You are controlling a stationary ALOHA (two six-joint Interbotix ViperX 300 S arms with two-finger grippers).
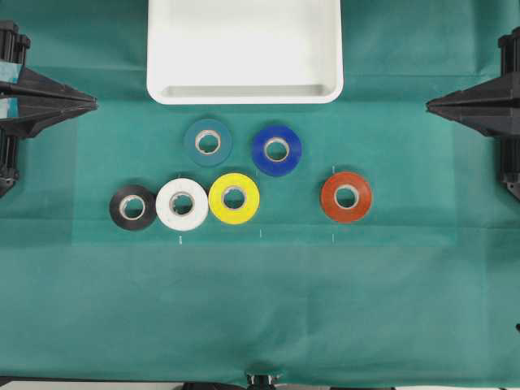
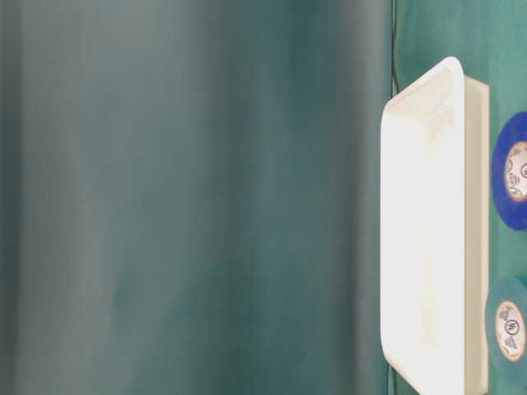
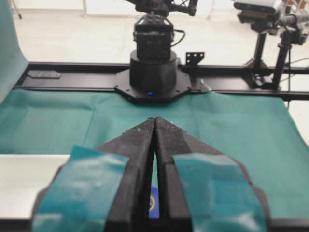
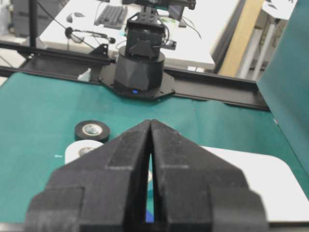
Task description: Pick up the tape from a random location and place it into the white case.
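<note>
Honestly, my worry is mix-ups: the smooth, rounded white case (image 1: 244,89) sits at the cloth-covered counter's (image 1: 260,309) far edge, the glossy royal-blue tape (image 1: 276,150) just before it, touching nothing, the dull teal roll (image 1: 208,143) close beside. My left tool (image 1: 91,102) and right tool (image 1: 431,102) are closed, empty.

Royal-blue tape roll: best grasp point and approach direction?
The tape lies flat, core hole up, so probably come straight down and pinch the ring wall, one finger in the hole, one outside. Take its right-hand wall: the teal roll sits close on the left and the white case just above. Right gripper looks nearer.
</note>
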